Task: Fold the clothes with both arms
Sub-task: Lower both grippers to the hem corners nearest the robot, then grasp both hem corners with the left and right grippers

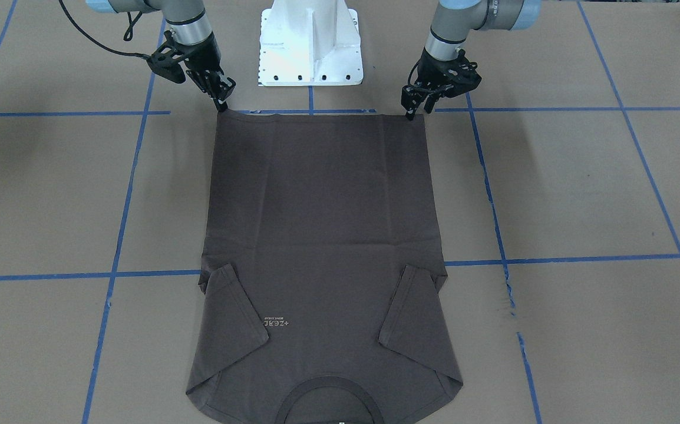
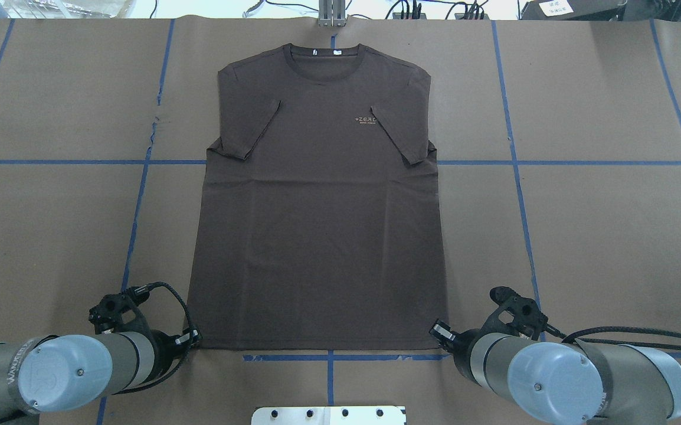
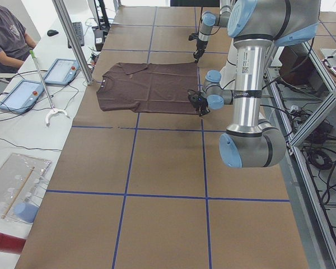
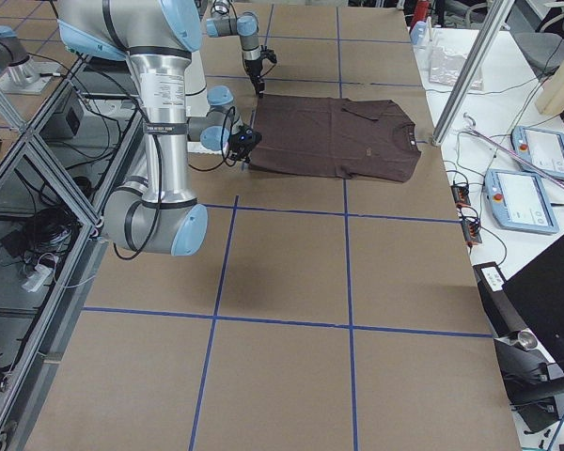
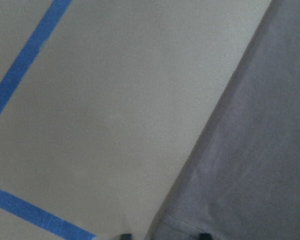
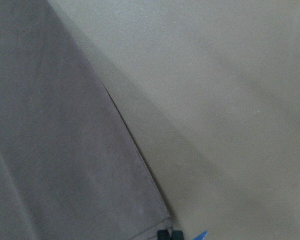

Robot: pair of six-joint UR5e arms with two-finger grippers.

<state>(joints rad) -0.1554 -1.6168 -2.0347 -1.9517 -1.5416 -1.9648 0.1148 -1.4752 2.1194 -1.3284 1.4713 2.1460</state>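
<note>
The T-shirt [image 2: 317,236] is laid flat on the bench [image 2: 582,236], collar away from the robot. Hem-corner grasping is judged in hand; closure and a joint lift toward the collar are required next. The jaws of the left gripper [image 1: 416,112] are held open astride one corner. Those of the right gripper [image 1: 222,106] are closed at the other, as shown by the wrist views.

- This was a robotics lab: the left arm [image 3: 249,84] and the right arm [image 4: 164,132] rose from a white pedestal [image 1: 310,41] at the table's edge.
- The table [image 2: 612,236] was papered brown and gridded with blue tape [image 2: 520,206].
- A white bench [image 3: 11,140] along its opposite edge carried teach pendants [image 4: 522,202], beside aluminium posts [image 3: 73,39] and a seated person [image 3: 8,33].
</note>
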